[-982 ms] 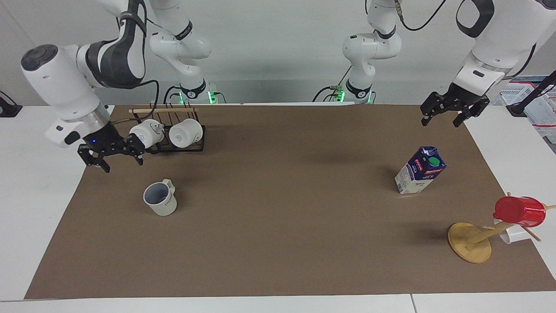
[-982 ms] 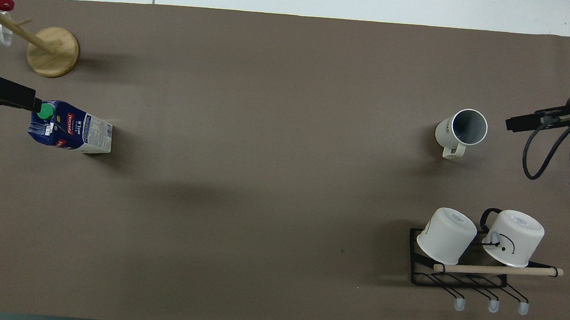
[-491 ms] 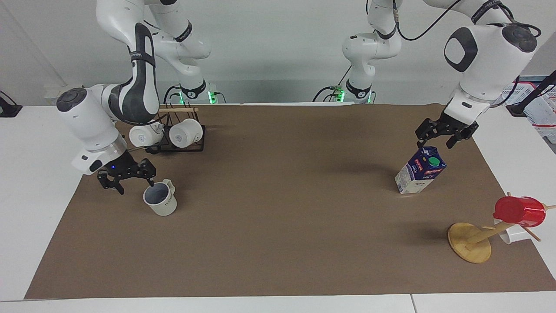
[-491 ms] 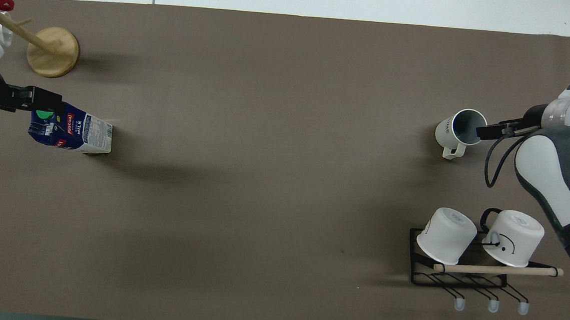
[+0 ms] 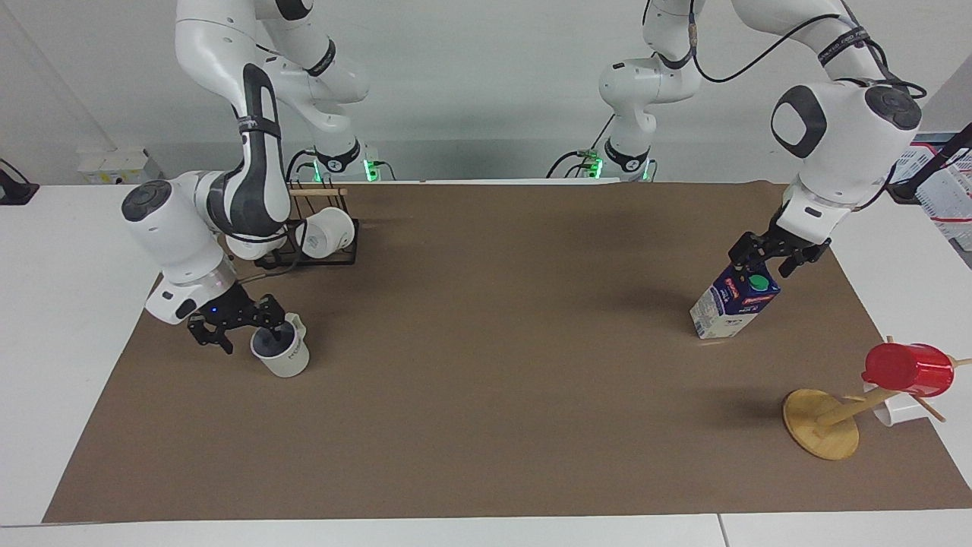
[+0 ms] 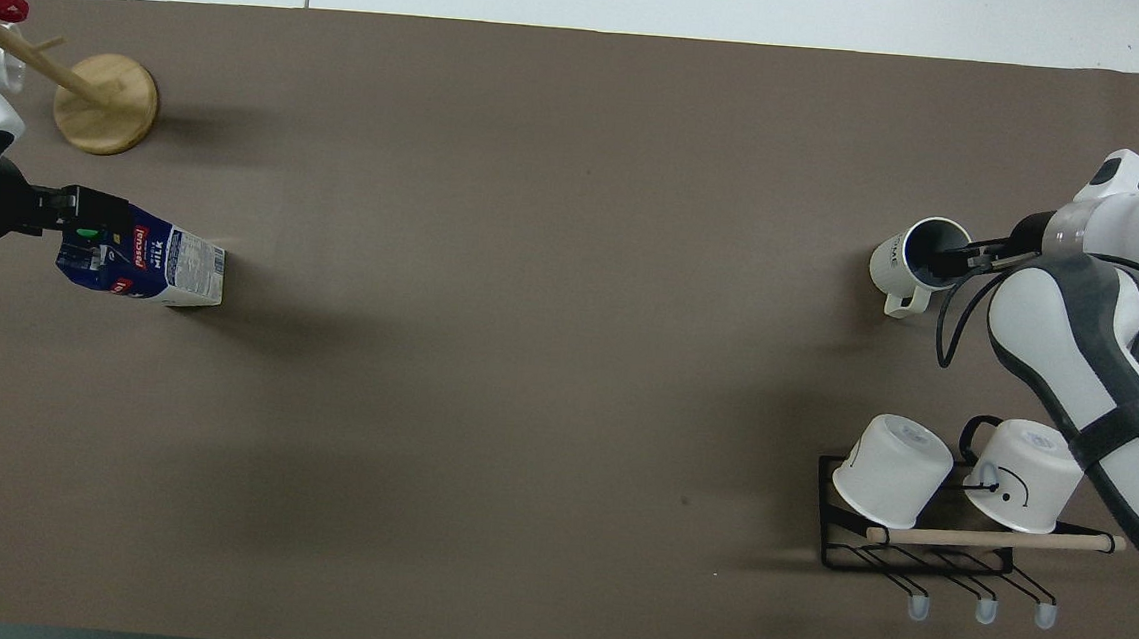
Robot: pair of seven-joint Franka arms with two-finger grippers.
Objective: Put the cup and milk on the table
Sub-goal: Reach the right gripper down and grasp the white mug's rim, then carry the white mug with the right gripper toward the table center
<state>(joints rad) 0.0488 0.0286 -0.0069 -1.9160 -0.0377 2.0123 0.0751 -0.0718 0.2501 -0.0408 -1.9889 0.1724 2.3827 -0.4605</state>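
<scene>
The cup [image 5: 284, 358] stands upright on the brown sheet of the table [image 5: 493, 342] toward the right arm's end; it also shows in the overhead view [image 6: 902, 265]. My right gripper [image 5: 247, 332] is low at the cup's rim and open, with one finger inside the cup and the other outside its wall. The milk [image 5: 729, 308] stands upright on the sheet toward the left arm's end, and shows in the overhead view [image 6: 162, 268]. My left gripper [image 5: 765, 260] is open, with its fingers on either side of the carton's gable top.
A black wire rack [image 5: 319, 258] with two white mugs [image 6: 892, 470] stands nearer to the robots than the cup. A wooden mug tree [image 5: 822, 424] carrying a red cup [image 5: 907, 368] and a white cup stands farther from the robots than the milk.
Both grippers came down. The right one moved from beside the cup onto its rim, one finger now inside. The left one dropped from just above the milk to around its top.
</scene>
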